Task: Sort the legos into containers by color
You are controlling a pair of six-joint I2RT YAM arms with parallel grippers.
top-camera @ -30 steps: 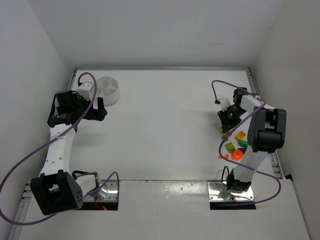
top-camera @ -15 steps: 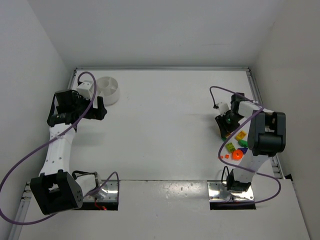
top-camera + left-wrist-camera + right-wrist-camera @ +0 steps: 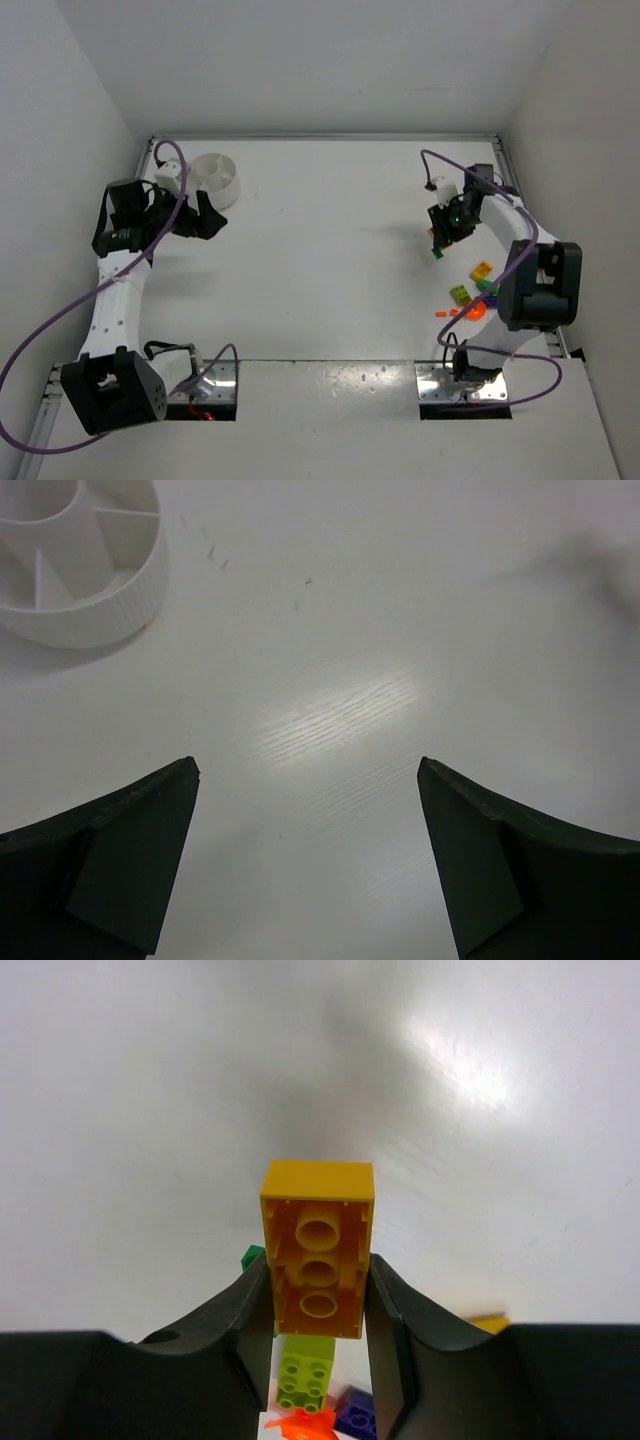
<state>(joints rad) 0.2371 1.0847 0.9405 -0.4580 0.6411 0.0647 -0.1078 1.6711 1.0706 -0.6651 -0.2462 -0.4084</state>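
My right gripper (image 3: 438, 243) (image 3: 318, 1262) is shut on a yellow brick (image 3: 318, 1200) and holds it above the table, left of and beyond the pile. A small green piece (image 3: 251, 1257) shows just behind the brick; I cannot tell whether it touches it. Loose legos lie at the right: a yellow one (image 3: 482, 269), a lime one (image 3: 459, 294) (image 3: 306, 1380), a round orange piece (image 3: 474, 311) (image 3: 300, 1422), and a blue one (image 3: 355, 1415). The white divided dish (image 3: 228, 190) (image 3: 110, 620) stands at the far left. My left gripper (image 3: 205, 222) (image 3: 308, 770) is open and empty, just near of the dish.
White walls enclose the table on three sides, with a metal rail (image 3: 515, 180) along the right edge close to the right arm. Purple cables (image 3: 30, 340) loop off both arms.
My right gripper has risen and moved left and away from the pile with the yellow brick in it. My left gripper has shifted slightly to the right.
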